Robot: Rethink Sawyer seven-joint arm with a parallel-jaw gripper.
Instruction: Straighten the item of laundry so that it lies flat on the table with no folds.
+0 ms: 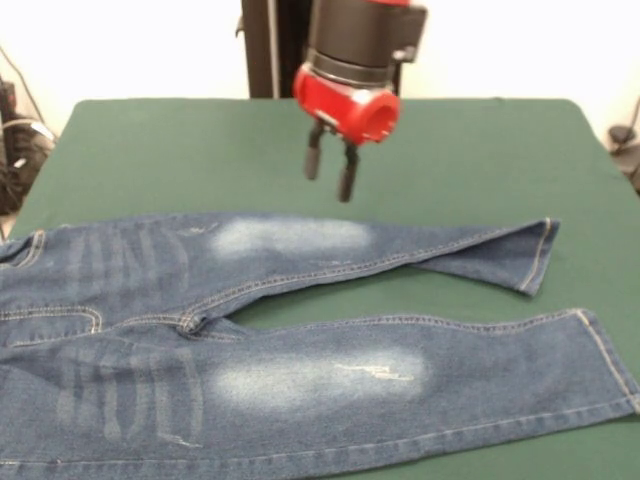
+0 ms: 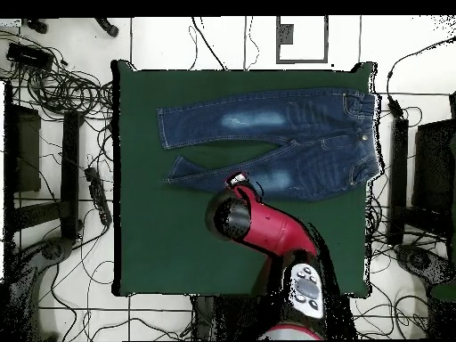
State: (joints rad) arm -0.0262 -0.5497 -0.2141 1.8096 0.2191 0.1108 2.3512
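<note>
Jeans (image 1: 300, 340) spread on green counter (image 1: 470, 160), legs parted. Pincer (image 1: 331, 172) hovers at their 12 o'clock, above upper leg's faded patch, fingers slightly apart, empty.

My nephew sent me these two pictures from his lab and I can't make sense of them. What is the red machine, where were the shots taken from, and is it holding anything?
The red and black machine is a robot arm. Its hand ends in two dark fingers, set slightly apart. It hangs above the jeans and holds nothing. One picture looks across the table toward the robot; the other looks straight down from above. The jeans lie spread out on the green table, with one leg's end looking partly folded over.
</note>
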